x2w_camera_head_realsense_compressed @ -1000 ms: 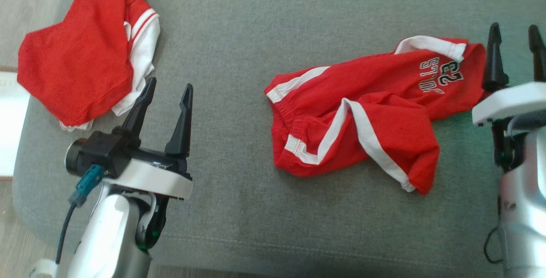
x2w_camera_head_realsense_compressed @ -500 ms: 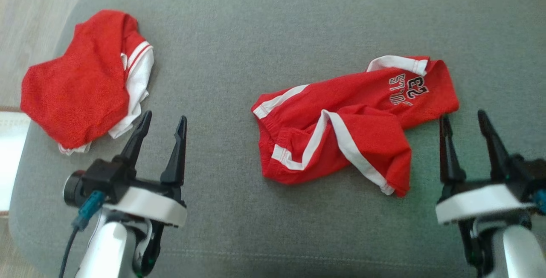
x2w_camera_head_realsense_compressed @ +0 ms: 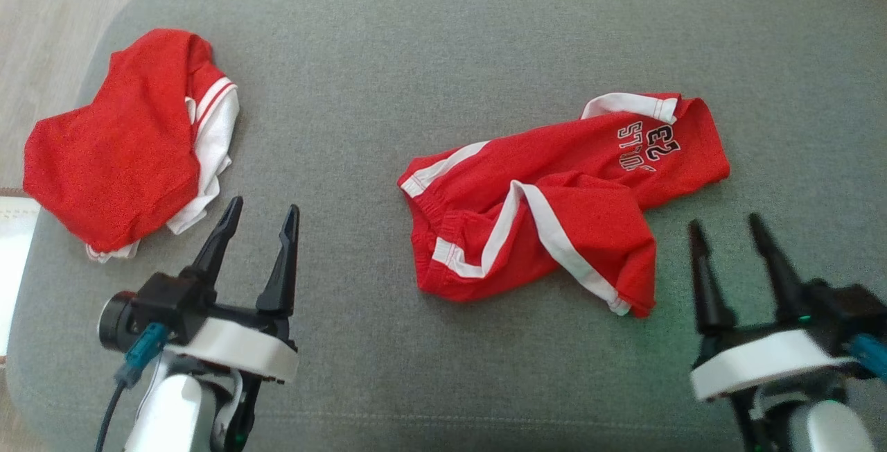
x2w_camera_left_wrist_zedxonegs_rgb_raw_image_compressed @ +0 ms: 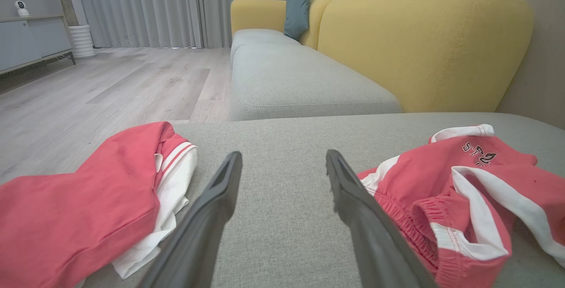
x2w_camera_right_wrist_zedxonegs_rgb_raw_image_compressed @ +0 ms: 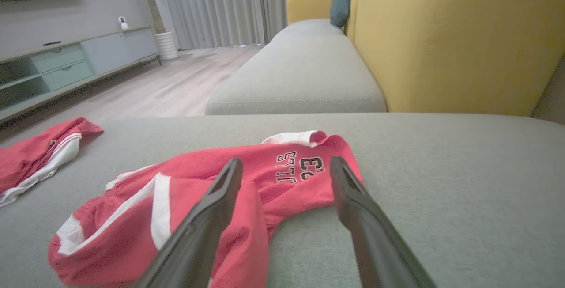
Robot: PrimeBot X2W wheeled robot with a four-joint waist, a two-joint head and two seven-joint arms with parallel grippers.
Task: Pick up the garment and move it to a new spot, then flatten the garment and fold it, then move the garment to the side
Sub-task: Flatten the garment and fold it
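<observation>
Shorts [x2w_camera_head_realsense_compressed: 589,161], red with white stripes and a printed number, lie crumpled a little right of the middle of a grey sofa [x2w_camera_head_realsense_compressed: 416,57] seat, seen from above. One leg is folded over the other, and the waistband, at the left end, is bunched. A second red garment [x2w_camera_head_realsense_compressed: 111,154] is heaped near the seat's left edge, well apart from the shorts.

The left gripper [x2w_camera_head_realsense_compressed: 264,204] is held low at the left, between the two garments, with its fingers spread wide and nothing held. The right gripper [x2w_camera_head_realsense_compressed: 723,220] is held at the lower right, near the hem of the shorts' folded leg, likewise spread wide and empty.

The step in hand is judged to be the first pickup, with the shorts taken as the garment meant. It would be done well if the cloth were gripped at two edges well apart, such as the waistband and a leg hem, so that the folded leg could fall free when lifted. A single layer should be pinched where possible, since a deep bite into the bunch could carry the creases to the new spot. The second garment should be left untouched.
</observation>
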